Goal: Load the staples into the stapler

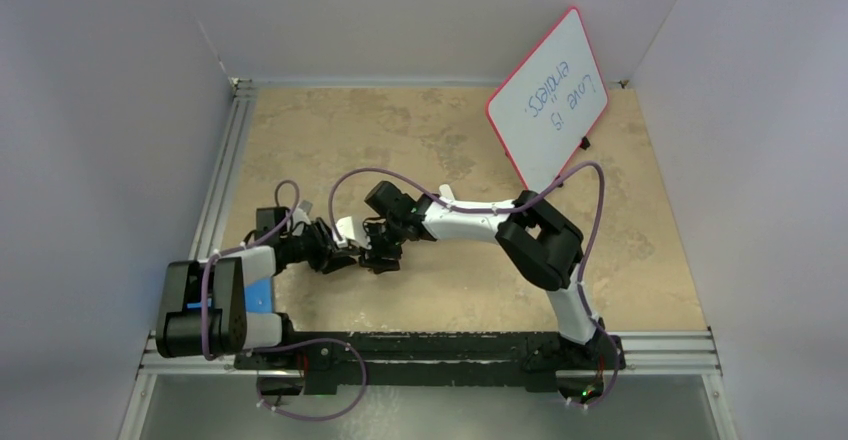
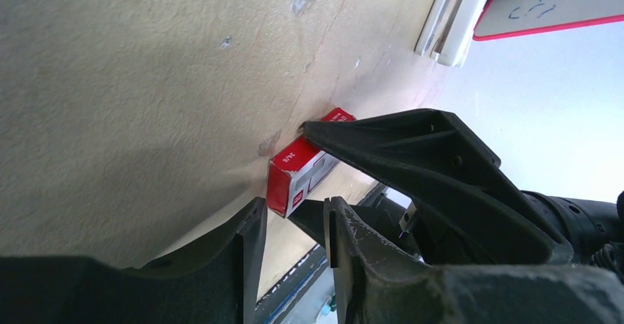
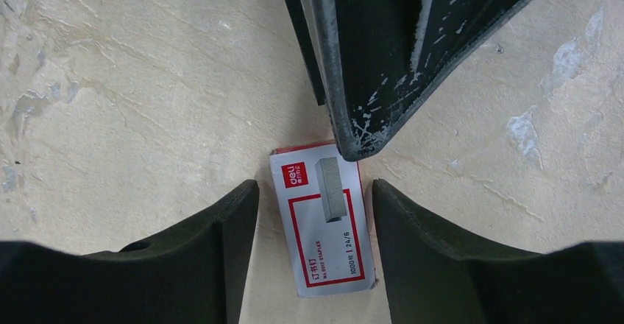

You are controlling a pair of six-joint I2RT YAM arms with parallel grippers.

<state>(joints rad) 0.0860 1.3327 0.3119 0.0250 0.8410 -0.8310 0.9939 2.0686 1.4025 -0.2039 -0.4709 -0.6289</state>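
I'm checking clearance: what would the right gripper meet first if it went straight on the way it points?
Probably the red-and-white cardboard staple box, which lies flat on the beige table, centred between the right gripper's open fingers; depth from here is unclear.

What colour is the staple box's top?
The staple box top is white with a red border and logo; clearest in the right wrist view.

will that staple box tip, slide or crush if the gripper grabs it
The staple box lies flat on its broad face, so it likely won't tip or roll. On the smooth-looking table a one-sided push would probably slide or spin it. Its cardboard may dent under a hard squeeze.
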